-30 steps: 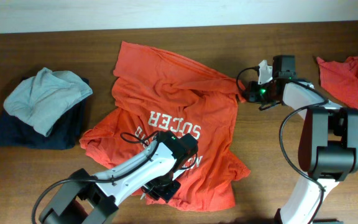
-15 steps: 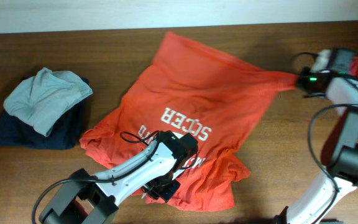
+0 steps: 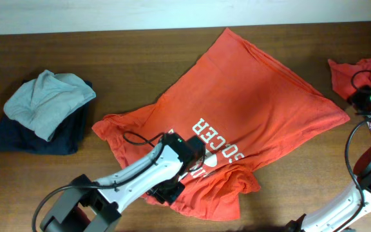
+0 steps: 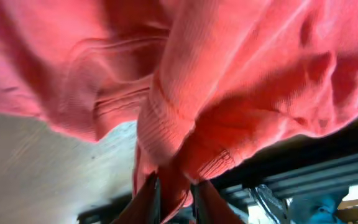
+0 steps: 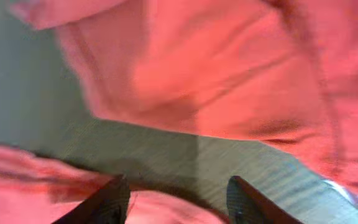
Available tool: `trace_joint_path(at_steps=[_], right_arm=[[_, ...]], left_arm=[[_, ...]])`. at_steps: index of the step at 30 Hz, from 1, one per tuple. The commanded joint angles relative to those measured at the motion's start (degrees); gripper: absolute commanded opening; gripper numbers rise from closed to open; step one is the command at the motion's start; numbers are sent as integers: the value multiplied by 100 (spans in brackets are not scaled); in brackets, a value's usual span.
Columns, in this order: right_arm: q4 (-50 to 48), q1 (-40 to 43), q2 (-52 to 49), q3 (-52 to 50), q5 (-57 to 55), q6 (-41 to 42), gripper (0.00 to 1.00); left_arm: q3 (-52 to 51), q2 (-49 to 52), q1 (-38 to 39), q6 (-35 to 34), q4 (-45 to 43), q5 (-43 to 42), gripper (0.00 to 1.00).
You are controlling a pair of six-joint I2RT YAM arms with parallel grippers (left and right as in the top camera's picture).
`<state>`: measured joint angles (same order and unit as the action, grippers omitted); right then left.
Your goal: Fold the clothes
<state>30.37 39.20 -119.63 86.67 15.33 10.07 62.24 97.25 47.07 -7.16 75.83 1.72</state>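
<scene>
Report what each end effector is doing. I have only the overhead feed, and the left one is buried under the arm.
Observer: In the left wrist view, the left end effector has a fold of the orange-red T-shirt between its narrowly set fingers.
Operator: Name the part of the shirt.
Observer: It looks like a ribbed hem, bunched just above the fingertips.
Operator: Give me the right one.
Observer: The right end effector is open and holds nothing. Red cloth shows between its fingers.
</scene>
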Motion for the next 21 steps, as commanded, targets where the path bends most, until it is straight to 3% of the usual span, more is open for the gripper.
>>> trace_joint_path(at_steps=[1,3,6,8,9,10,14,17,18,19,21], right_arm=[[125,-87,616,385,767,144,58],[208,-188,876,498,1043,188,58],[205,-417,1215,525,1285,249,58],[282,-603,1362,525,1303,249,59],[341,-697,1408,525,1300,249,59],[459,-850,1443,525,1307,249,59],[879,-1349,1438,525,1405,245,59],[1102,-1751,1438,525,1403,223,59],[1152,-1860,1438,525,1403,223,59],[1217,-1965,1438,525,1403,223,60],[1298,-2098,1438,522,1399,221,60]], left_arm=[[872,24,-251,-68,291,256,20],[1432,24,-424,-168,409,601,24],[2164,24,-741,-160,365,1047,43],[2430,24,-1001,-157,105,1193,84],[2457,24,-1134,-155,-190,1182,99],[2455,24,-1248,-57,-505,1156,99],[2389,214,-1753,699,-1637,1152,36],[2389,717,-2166,761,-2011,1008,29],[2389,914,-2262,866,-2006,1010,32],[2389,1189,-2378,1093,-2017,1010,41],[2389,1650,-2533,1526,-2107,1016,42]])
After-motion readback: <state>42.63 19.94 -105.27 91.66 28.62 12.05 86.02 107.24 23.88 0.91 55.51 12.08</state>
